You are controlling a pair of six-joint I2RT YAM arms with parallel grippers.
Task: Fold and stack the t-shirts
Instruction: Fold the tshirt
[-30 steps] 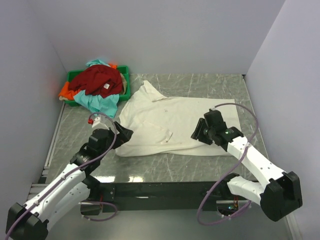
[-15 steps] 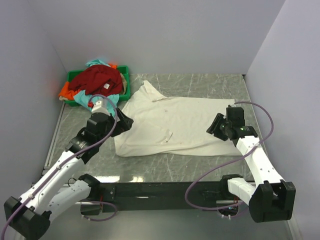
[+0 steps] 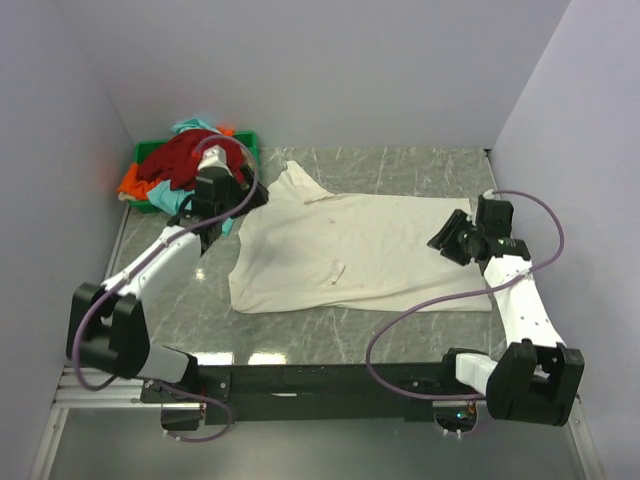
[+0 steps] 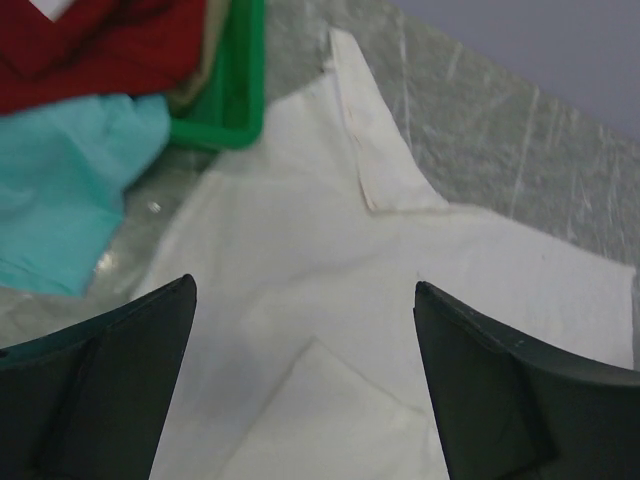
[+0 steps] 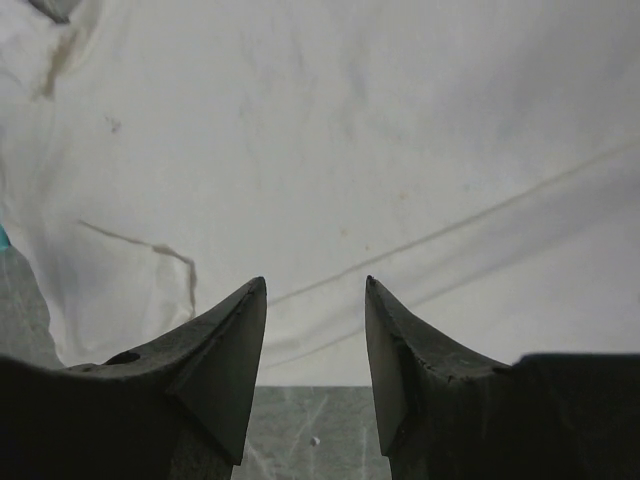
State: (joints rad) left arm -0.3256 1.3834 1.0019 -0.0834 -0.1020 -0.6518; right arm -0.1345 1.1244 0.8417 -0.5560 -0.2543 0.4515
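So the cream-white t-shirt (image 3: 350, 250) is lying spread flat on the table (image 3: 420, 165), starting just beside the green bin (image 4: 245, 95) and stretching well away from it. Meanwhile the dark red shirt (image 3: 195, 155), teal shirt (image 4: 70, 180) and orange shirt (image 3: 132, 183) are sitting heaped in that bin and spilling over it. The left gripper (image 4: 305, 290) is hovering over the shirt end nearest the bin, jaws spread wide with nothing in them. The right gripper (image 5: 315, 285) is hanging over the end farthest from the bin, jaws parted too, gripping nothing. Looks like they're lining up for a 2-handed fold. I'm thinking the trick is both claws coming down right at the cloth edges, pinching matching spots, then lifting low and keeping it taut so nothing's bunching. The left one should also be steering clear of the teal shirt dangling from the bin.
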